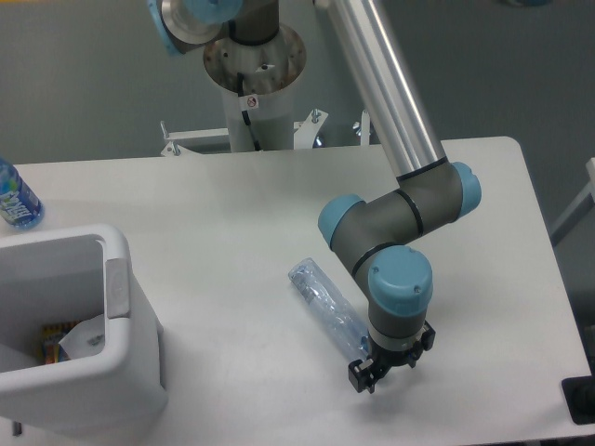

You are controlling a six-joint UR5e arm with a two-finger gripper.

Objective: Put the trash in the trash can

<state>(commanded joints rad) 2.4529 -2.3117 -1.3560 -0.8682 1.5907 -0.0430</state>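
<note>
Camera view: we see arm folded, wrist vertical, tool (pixel 376 369) down at crushed bottle's (pixel 326 307) near end; finger state unclear.

crushed clear plastic bottle (pixel 326 306) – glossy, creased, see-through | large white rectangular plastic bin (pixel 130 334) – smooth, faint sheen | crumpled white paper piece (pixel 82 336) inside – matt | white tabletop (pixel 232 214) – smooth, matt | arm's silver tube (pixel 386 88) – brushed metal, grey joints matt, blue caps smooth plastic
</note>
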